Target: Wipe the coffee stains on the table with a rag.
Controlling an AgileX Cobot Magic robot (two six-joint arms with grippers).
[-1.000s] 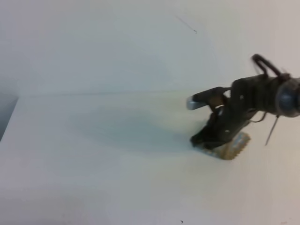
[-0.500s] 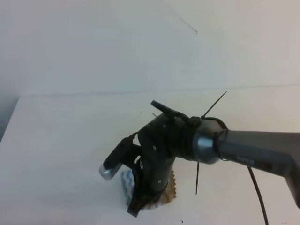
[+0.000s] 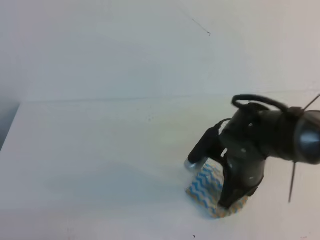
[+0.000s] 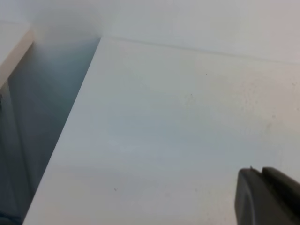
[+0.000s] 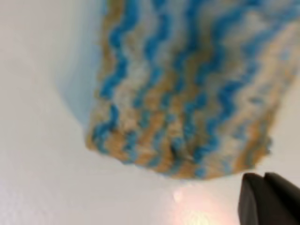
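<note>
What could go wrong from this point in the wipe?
The right gripper presses the rag close to the near table edge; a further stroke might push it off. No stain is visible in any view, so the rag may be covering it or may have missed it.

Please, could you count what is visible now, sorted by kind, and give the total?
Rag: 1
Table: 1
Robot arm in the high view, its right pincer down on the rag: 1
Coffee stains: 0 visible
Total: 3
</note>
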